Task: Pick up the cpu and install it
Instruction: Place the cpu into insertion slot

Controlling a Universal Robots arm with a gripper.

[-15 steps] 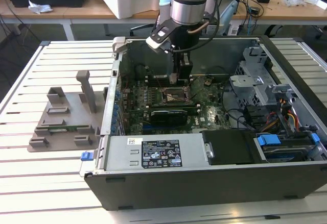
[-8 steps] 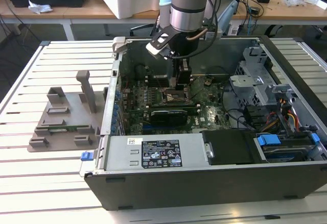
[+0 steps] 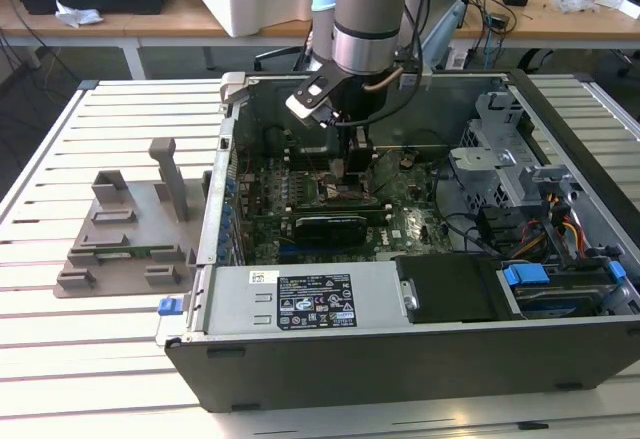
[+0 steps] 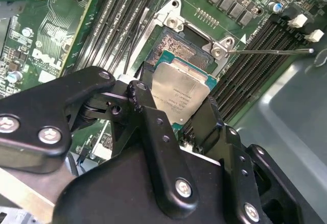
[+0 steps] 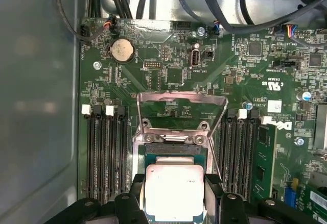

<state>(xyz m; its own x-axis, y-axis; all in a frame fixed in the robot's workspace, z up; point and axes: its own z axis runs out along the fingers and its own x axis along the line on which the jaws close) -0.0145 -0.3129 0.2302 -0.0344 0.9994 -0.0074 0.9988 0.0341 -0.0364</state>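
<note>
- Open computer case (image 3: 400,369) on a slatted table (image 3: 90,359); white printed sticker (image 3: 315,302) on the power supply, too small to read.
- Grey holder tray (image 3: 125,249) outside the case, on the exterior view's left.
- Green motherboard (image 5: 168,45), white lettering scattered across it.
- Gripper (image 5: 173,193) clamped on the cpu (image 4: 180,92), faint print on its lid, over the open socket (image 4: 176,48) with the load plate (image 5: 181,104) raised.

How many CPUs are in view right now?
1. The cpu is held between the gripper's fingers, over the open socket on the motherboard. Another could be hidden behind the arm.
</note>
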